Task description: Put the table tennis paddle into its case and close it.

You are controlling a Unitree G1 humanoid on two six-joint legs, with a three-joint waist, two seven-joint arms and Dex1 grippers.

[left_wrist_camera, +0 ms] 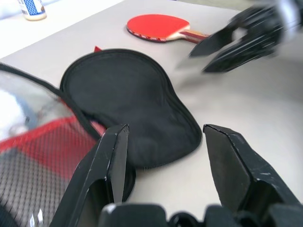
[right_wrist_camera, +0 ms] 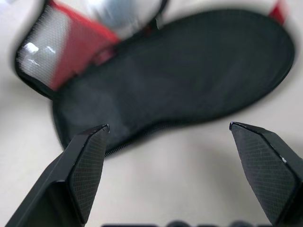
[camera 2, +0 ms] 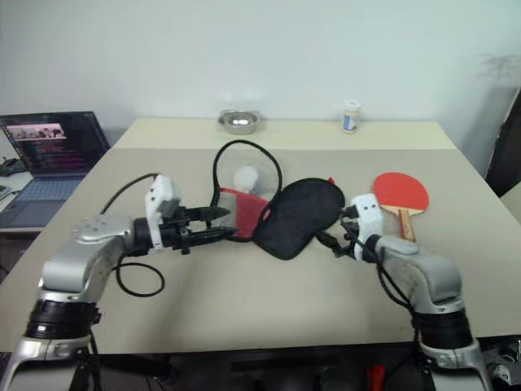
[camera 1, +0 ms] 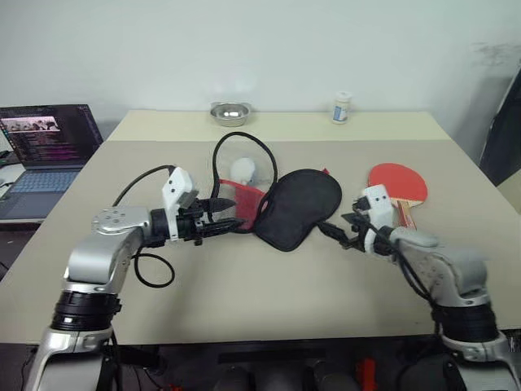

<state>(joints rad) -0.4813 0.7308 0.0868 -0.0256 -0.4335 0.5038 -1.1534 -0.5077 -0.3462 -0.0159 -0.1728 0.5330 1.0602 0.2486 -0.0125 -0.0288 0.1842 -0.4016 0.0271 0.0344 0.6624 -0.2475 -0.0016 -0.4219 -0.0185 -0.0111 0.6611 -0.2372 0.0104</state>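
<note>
At mid-bench your case [camera 1: 297,208] lies unzipped, black half flat and red mesh half folded up at its nine o'clock, while the table tennis paddle [camera 1: 398,184] rests apart at its three o'clock, handle toward you. Your left claw [camera 1: 230,217] is spread, empty, by the mesh flap; your right claw [camera 1: 339,230] gapes wide at the black half's near edge, gripping nothing. Expect limp, light fabric that sags, so pinch its edging; the stiff paddle likely lifts best by its wooden handle, not the smooth rubber.
</note>
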